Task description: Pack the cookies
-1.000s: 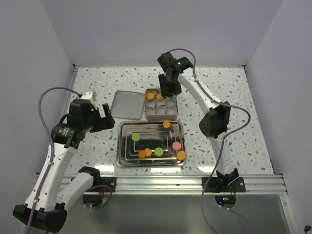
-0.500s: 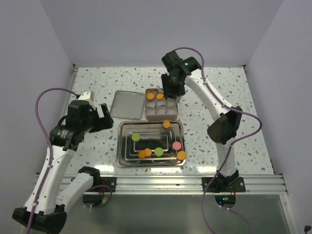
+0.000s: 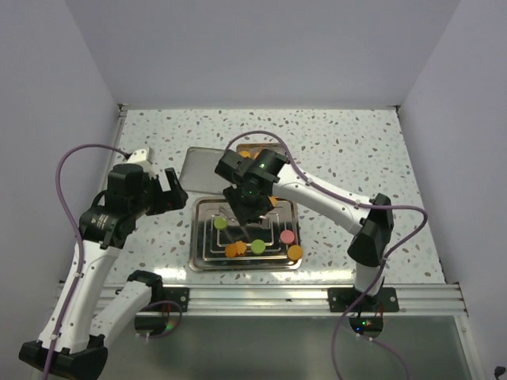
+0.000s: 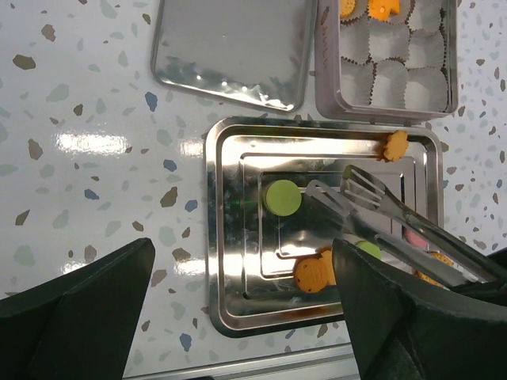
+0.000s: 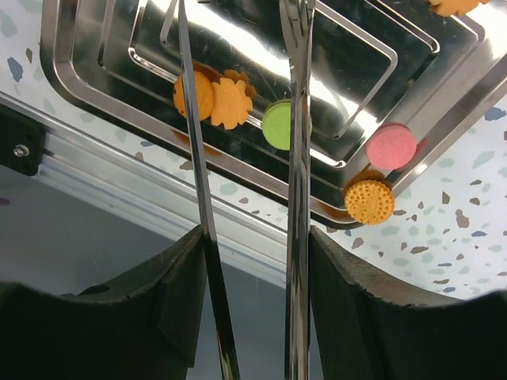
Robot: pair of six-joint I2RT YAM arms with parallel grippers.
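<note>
Loose cookies lie in the steel tray (image 3: 196, 237): a green disc (image 3: 221, 223), an orange pair (image 3: 235, 249), another green (image 3: 257, 246), a pink one (image 3: 287, 236) and an orange one (image 3: 295, 252) on the rim. A flower cookie (image 4: 394, 145) rests at the tray's far edge. Two orange cookies (image 4: 348, 8) sit in the box (image 4: 326, 71) of white paper cups. My right gripper (image 5: 249, 269) is shut on metal tongs (image 4: 372, 210), whose tips stand apart and empty over the tray's middle. My left gripper (image 4: 242, 309) hangs open beside the tray's far left corner.
The box's flat lid (image 3: 202, 168) lies on the table left of the box. The right arm (image 3: 317, 194) reaches across the box and the tray's far side. An aluminium rail (image 3: 317, 297) runs along the table's near edge.
The right arm has swung with the tongs from over the box towards me, and now hangs over the tray. The left arm has hardly moved.
</note>
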